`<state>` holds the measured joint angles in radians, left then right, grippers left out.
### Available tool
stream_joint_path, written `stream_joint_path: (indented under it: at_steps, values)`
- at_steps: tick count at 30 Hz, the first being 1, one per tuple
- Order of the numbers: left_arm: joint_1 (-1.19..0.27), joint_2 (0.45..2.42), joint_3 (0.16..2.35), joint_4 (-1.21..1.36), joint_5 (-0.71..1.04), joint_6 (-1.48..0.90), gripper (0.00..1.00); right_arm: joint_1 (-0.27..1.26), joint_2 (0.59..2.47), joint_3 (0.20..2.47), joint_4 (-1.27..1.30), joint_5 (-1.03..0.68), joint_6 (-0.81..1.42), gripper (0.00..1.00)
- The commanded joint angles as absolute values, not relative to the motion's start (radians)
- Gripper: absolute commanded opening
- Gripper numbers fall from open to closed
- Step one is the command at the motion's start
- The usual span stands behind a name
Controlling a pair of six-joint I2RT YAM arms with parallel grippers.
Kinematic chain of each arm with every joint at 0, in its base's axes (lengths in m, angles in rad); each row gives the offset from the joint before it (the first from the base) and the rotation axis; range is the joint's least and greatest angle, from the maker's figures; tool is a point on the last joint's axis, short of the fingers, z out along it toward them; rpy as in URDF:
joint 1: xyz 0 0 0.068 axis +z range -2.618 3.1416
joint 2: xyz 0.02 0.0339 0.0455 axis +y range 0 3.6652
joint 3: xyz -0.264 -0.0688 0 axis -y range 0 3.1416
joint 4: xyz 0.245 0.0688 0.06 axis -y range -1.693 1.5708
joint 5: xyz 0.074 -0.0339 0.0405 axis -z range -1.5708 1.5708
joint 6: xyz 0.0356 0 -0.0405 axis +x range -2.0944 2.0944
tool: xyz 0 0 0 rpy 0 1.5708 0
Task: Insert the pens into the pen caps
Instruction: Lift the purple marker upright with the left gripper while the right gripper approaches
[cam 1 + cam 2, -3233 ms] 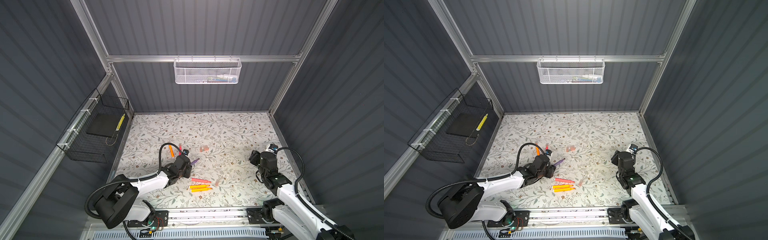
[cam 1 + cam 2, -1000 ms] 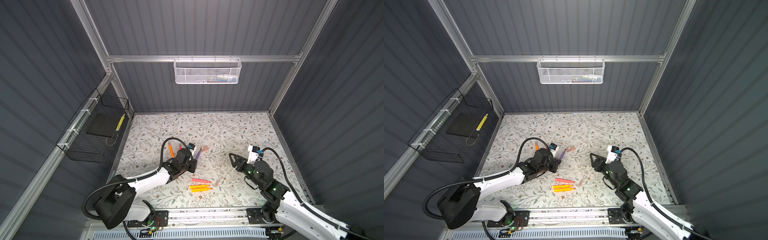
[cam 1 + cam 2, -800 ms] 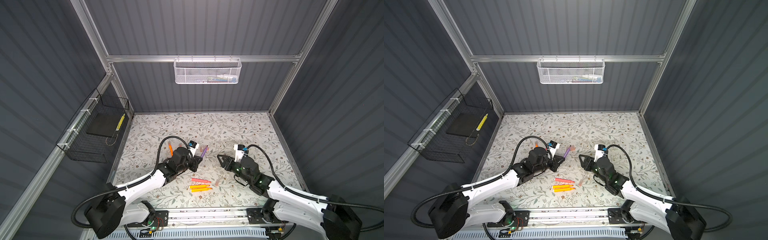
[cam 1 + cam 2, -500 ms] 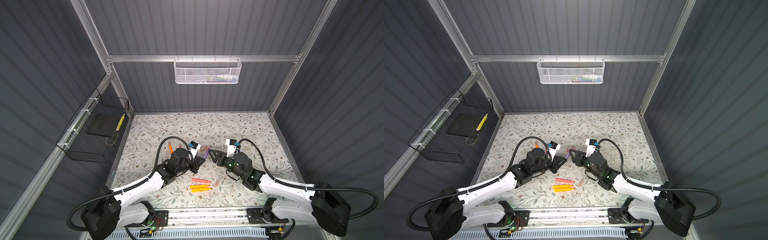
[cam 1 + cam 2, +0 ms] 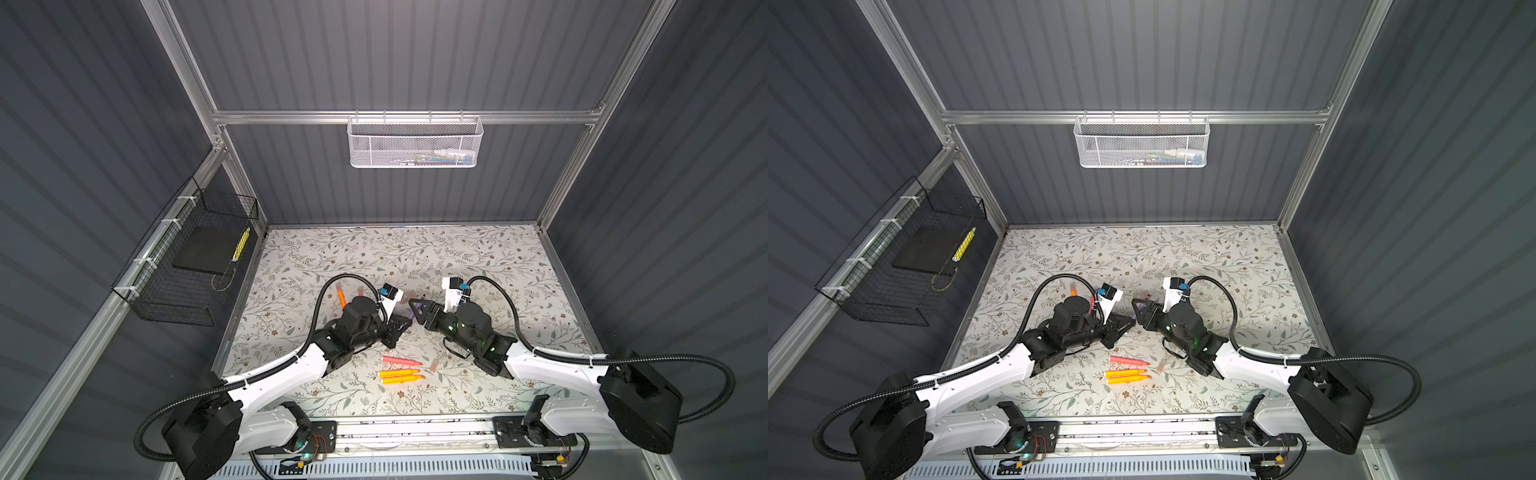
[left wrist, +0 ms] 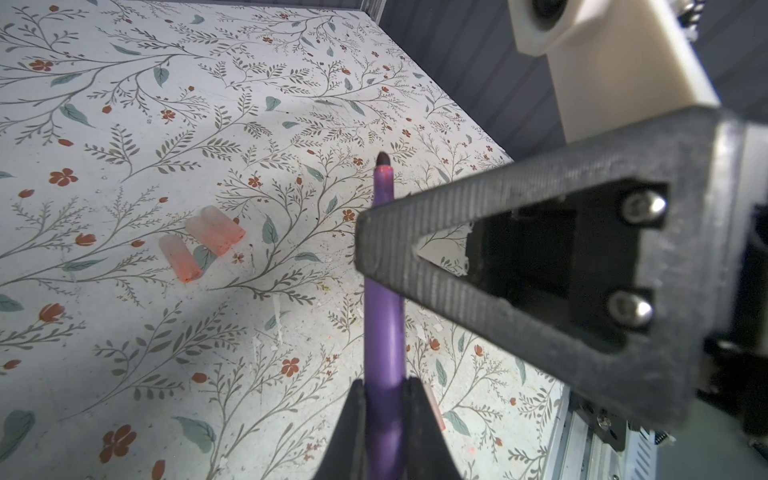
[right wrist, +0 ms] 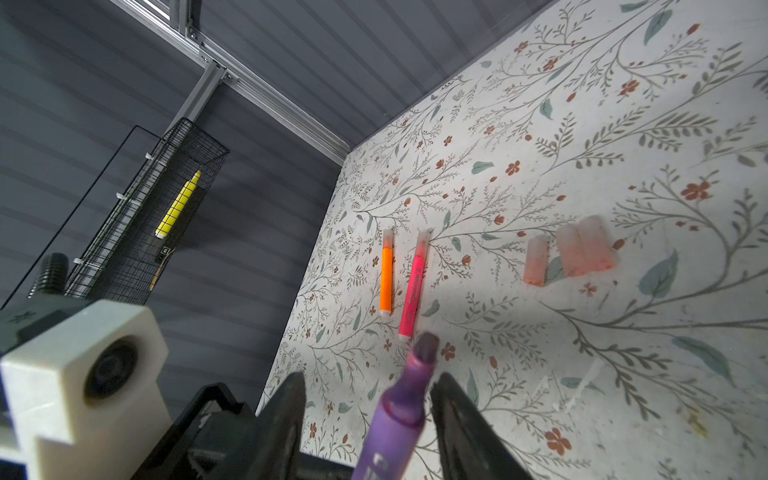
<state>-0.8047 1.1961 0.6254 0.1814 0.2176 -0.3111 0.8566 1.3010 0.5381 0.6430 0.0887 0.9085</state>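
Observation:
My left gripper (image 5: pixel 400 327) (image 6: pixel 384 384) is shut on the barrel of a purple pen (image 6: pixel 384 328) (image 7: pixel 405 409) and holds it above the table. My right gripper (image 5: pixel 417 308) (image 7: pixel 370 376) faces it, open, with a jaw on each side of the pen's tip end and a gap on both sides. Three translucent pinkish pen caps (image 6: pixel 208 237) (image 7: pixel 571 251) lie together on the table beyond. A pink pen (image 5: pixel 401 360) and two orange pens (image 5: pixel 400 376) lie near the front, with one cap (image 5: pixel 434 365) beside them. An orange pen (image 7: pixel 386 276) and a pink pen (image 7: pixel 413 286) lie capped.
A white mesh basket (image 5: pixel 415 143) hangs on the back wall. A black wire basket (image 5: pixel 195 257) holding a yellow marker (image 7: pixel 178 203) hangs on the left wall. The floral table (image 5: pixel 478 249) ends at a metal rail (image 5: pixel 415 428) in front.
My right arm has swung left across the table until its jaws straddle the purple pen, and they have narrowed a little. My left gripper carried the pen slightly right, toward the middle.

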Motion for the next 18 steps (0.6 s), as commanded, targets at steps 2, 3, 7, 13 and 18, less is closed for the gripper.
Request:
stream_joint_path:
  at_steps: [2,3,7,13,18]
  values:
    - [-0.811,1.187,0.618,0.217,0.250,-0.316,0.01,0.863,1.313,0.573,0.670,0.109,0.907,0.40]
    - [-0.811,1.190,0.619,0.216,0.252,-0.316,0.01,0.865,1.315,0.575,0.668,0.110,0.906,0.36]
    - [-0.811,1.191,0.625,0.214,0.253,-0.315,0.03,0.867,1.320,0.585,0.648,0.115,0.907,0.21]
    - [-0.811,1.182,0.609,0.231,0.250,-0.318,0.14,0.871,1.321,0.579,0.656,0.122,0.918,0.13]
    - [-0.812,1.182,0.607,0.243,0.250,-0.308,0.29,0.874,1.303,0.564,0.675,0.145,0.947,0.11]
